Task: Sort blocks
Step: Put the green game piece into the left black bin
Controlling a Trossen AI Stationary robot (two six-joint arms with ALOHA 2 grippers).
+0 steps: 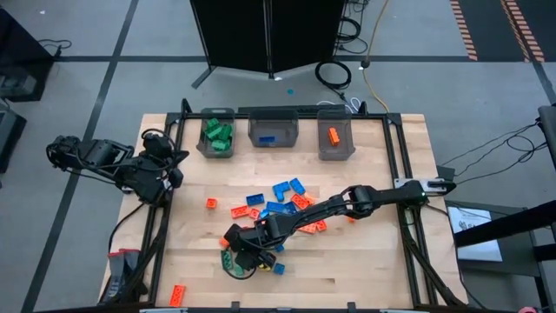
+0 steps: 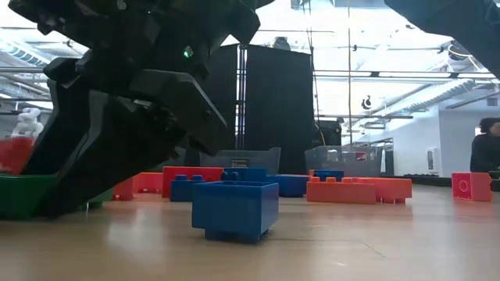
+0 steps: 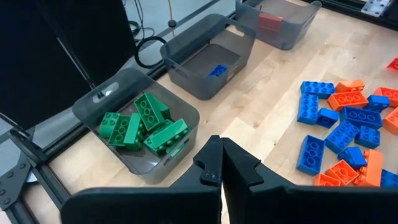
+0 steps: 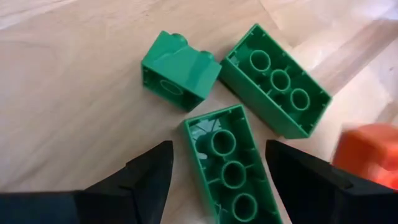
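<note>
Right gripper point(image 4: 217, 171) open — straddling green brick point(image 4: 230, 168).

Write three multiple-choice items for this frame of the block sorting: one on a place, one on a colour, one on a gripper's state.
1. Where is the right gripper?
A. over the bins
B. low at the table's near edge
C. off the table

2. What colour are the bricks in the left bin?
A. green
B. blue
C. orange

3. How are the right gripper's fingers?
A. shut on a brick
B. shut, holding nothing
C. open around a brick

Answers: 1 B, high view shows it there. 2 A, green bricks fill it. 3 C, the fingers flank an upturned green brick.
</note>
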